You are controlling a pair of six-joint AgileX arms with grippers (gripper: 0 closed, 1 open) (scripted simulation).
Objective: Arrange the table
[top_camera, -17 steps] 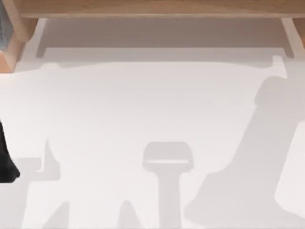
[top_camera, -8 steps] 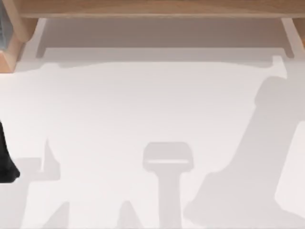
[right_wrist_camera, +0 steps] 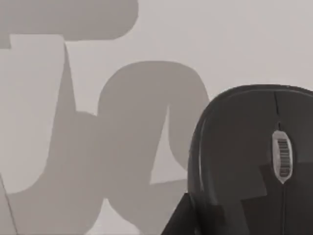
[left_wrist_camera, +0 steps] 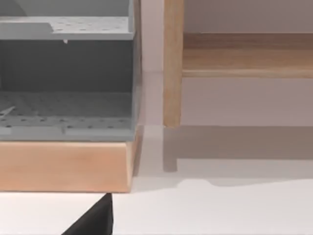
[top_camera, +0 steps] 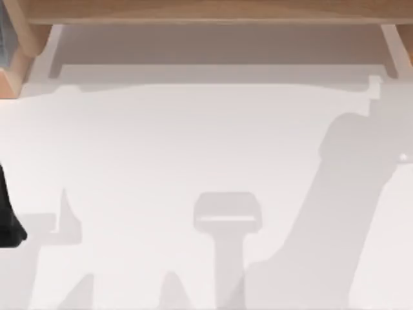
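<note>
Right hand: open or closed, cannot tell. A dark wedge (right_wrist_camera: 182, 221) overlaps the near side of a black mouse (right_wrist_camera: 244, 156) in the right wrist view; it may be part of this hand, but I would not swear to it.

Key relation: the mouse lies on the table (top_camera: 193, 142) just ahead of and below the right hand, close under its camera. The scroll wheel (right_wrist_camera: 281, 155) and centre seam mark its long axis, which I judge to run roughly in line with the hand's forward direction and not across it. A grasp would therefore close across the mouse's narrow width. The right arm is the nearer one by a wide margin.

Left hand: state also cannot tell. Its wrist view faces a grey perforated rack (left_wrist_camera: 66, 103) on a wooden base (left_wrist_camera: 63, 166), beside a wooden post (left_wrist_camera: 172, 63), with a dark corner (left_wrist_camera: 95, 221) low against the table.

View comparison: the top view gives the whole white table, the wooden framing (top_camera: 206, 11) at the far side, and arm shadows, the largest (top_camera: 322, 232) at the right. At the left edge is a dark shape (top_camera: 8, 216), probably the parked left arm. The right wrist view supplies the mouse's orientation; the left wrist view supplies the rack's shelves.
</note>
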